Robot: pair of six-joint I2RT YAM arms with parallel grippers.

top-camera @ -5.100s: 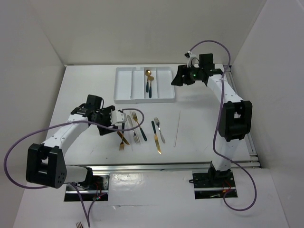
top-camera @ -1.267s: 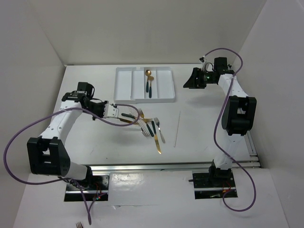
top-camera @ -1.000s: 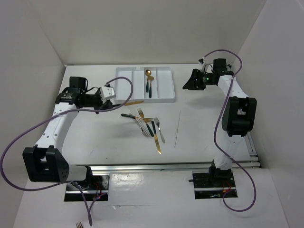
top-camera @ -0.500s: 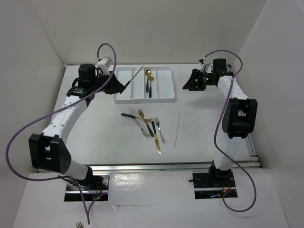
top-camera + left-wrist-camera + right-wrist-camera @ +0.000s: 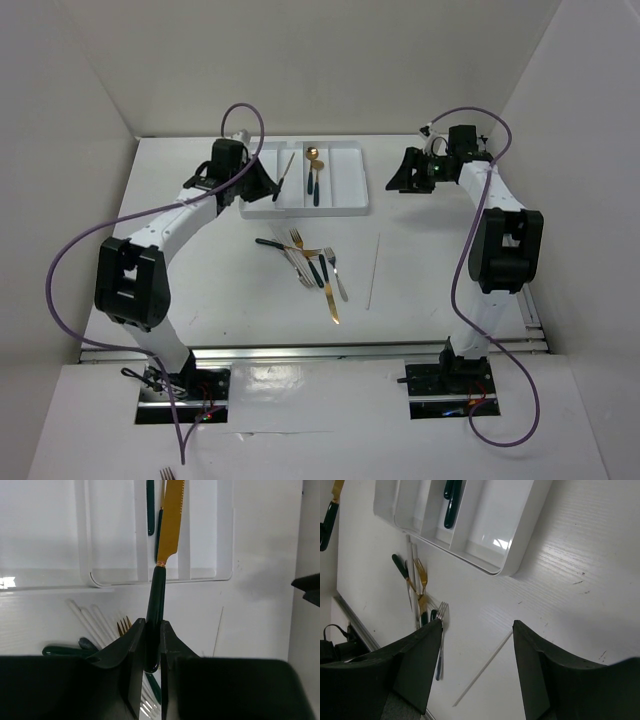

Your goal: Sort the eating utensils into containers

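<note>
My left gripper (image 5: 263, 186) is shut on the dark teal handle of a gold knife (image 5: 285, 176). The knife's blade (image 5: 171, 520) hangs above the white tray (image 5: 345, 180), over the compartments left of its middle. In the left wrist view the handle sits clamped between the fingers (image 5: 135, 645). Gold spoons with teal handles (image 5: 314, 176) lie in a middle compartment. More forks and knives lie in a loose heap (image 5: 305, 262) on the table in front of the tray. My right gripper (image 5: 405, 172) stands open and empty, right of the tray.
A thin pale stick (image 5: 373, 270) lies alone, right of the heap, also seen under the right gripper as the stick (image 5: 482, 667). A silver fork (image 5: 441, 635) lies beside it. Side walls close in the table left and right.
The left arm has swung from the heap on the table up and back to the tray, carrying the knife. The right arm has moved a little to the right and down.
</note>
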